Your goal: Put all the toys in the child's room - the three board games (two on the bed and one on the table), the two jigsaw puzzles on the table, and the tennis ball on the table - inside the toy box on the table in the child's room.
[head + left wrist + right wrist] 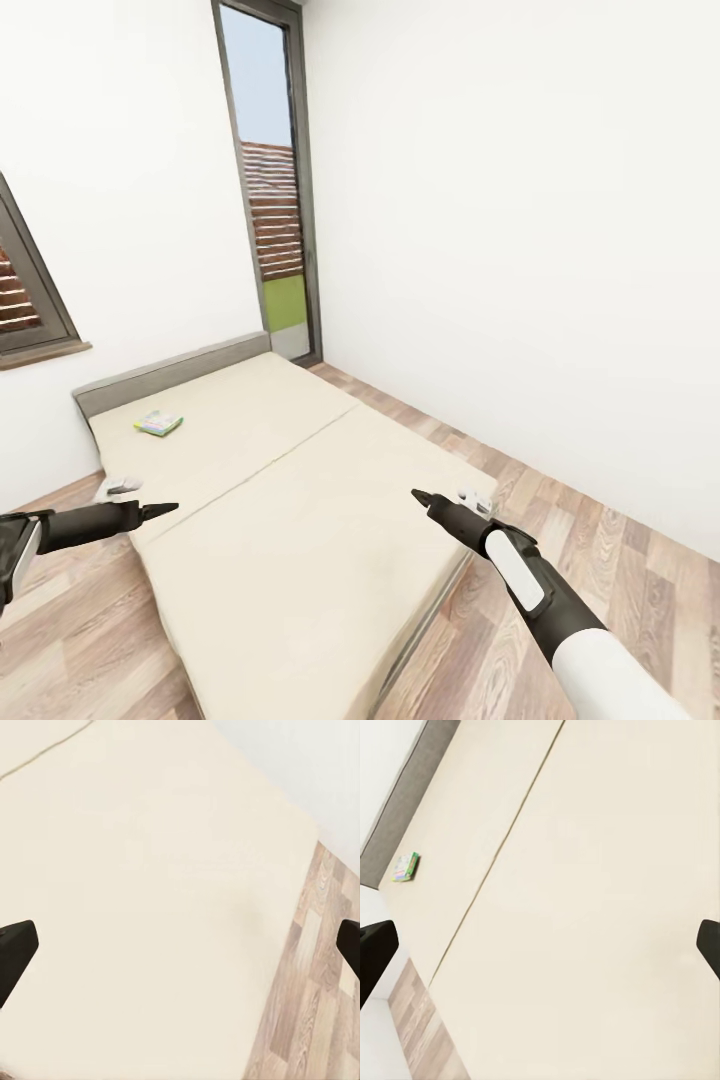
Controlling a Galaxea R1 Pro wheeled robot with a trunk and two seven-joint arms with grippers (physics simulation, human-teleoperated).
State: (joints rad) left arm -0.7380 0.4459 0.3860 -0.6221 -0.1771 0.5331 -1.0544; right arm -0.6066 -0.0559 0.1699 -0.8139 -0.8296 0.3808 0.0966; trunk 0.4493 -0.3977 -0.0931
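- Biggest thing in front of me is the bed point(300, 520): plain beige mattress split by a seam running from about 7 o'clock up to 1 o'clock in my head view, with the low grey headboard point(170, 372) along its far edge at roughly 11 o'clock.
- White walls behind it, plus a tall narrow window point(272, 180) up at 12 o'clock and a second dark-framed window point(25, 290) cut off at 9 o'clock.
- Wood-plank floor point(620, 540) wraps around the bed, most of it showing from 3 to 5 o'clock.
- My right arm comes in from 5 o'clock, and my right gripper point(425, 498) hangs over the mattress near its right edge. From my right wrist camera the two dark fingers point(375, 952) sit far apart at the frame edges with just mattress between them, so it's spread wide and carrying nothing.
- My left gripper point(160, 510) comes in from 8 o'clock over the mattress's left edge. Same deal on that wrist camera: fingers point(16, 949) wide apart, nothing in them.
- Smallest: one board game point(159, 423), a little flat box with green edging, lying on the mattress near the headboard, about 9 o'clock. It's well clear of both grippers. Too small to read the print.
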